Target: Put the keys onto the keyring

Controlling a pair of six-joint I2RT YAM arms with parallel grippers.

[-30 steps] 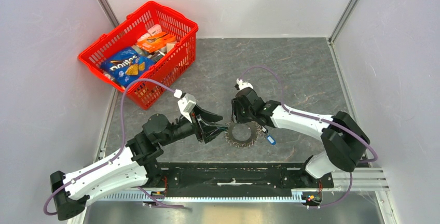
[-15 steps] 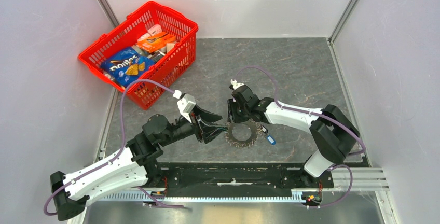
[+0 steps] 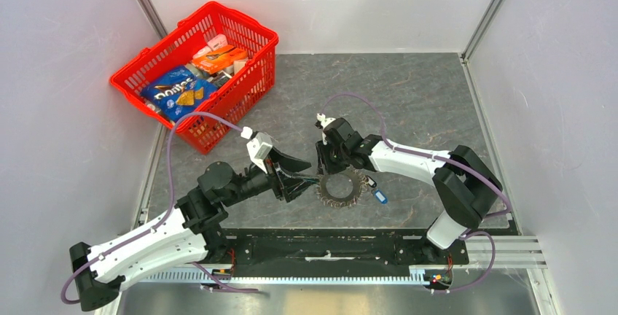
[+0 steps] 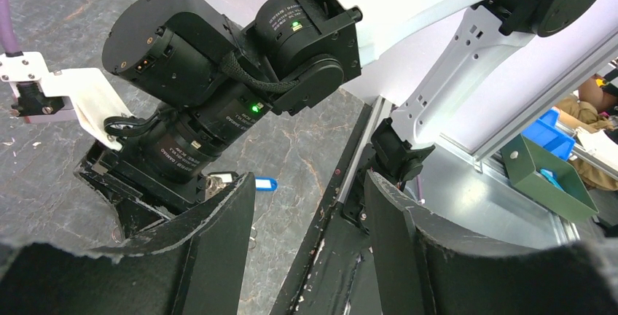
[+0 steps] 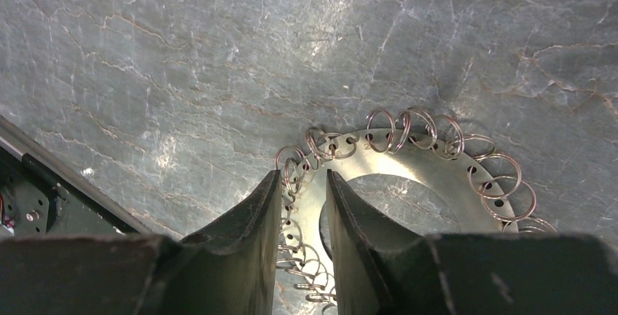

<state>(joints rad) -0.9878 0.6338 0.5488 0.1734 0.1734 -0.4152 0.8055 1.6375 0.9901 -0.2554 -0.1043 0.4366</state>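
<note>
The keys [image 3: 339, 188] lie on the grey table as a silvery toothed wheel. In the right wrist view the wheel [image 5: 430, 158] is a flat metal band with holes and several small wire rings. A tiny blue-headed key [image 3: 379, 197] lies at its right and also shows in the left wrist view [image 4: 266, 183]. My right gripper [image 3: 326, 171] points down on the wheel's left rim. Its fingers [image 5: 304, 175] are closed narrowly across the band, one outside and one in the hole. My left gripper [image 3: 306, 179] is open and empty just left of the wheel, as the left wrist view [image 4: 307, 180] also shows.
A red basket [image 3: 259, 34] with snack packs stands at the back left. A black rail [image 3: 328, 246] runs along the near table edge, by the arm bases. Grey walls close in left and right.
My right wrist has shifted a little left over the wheel's left rim, and its elbow has drawn in. The wheel, blue key and left arm have stayed put.
</note>
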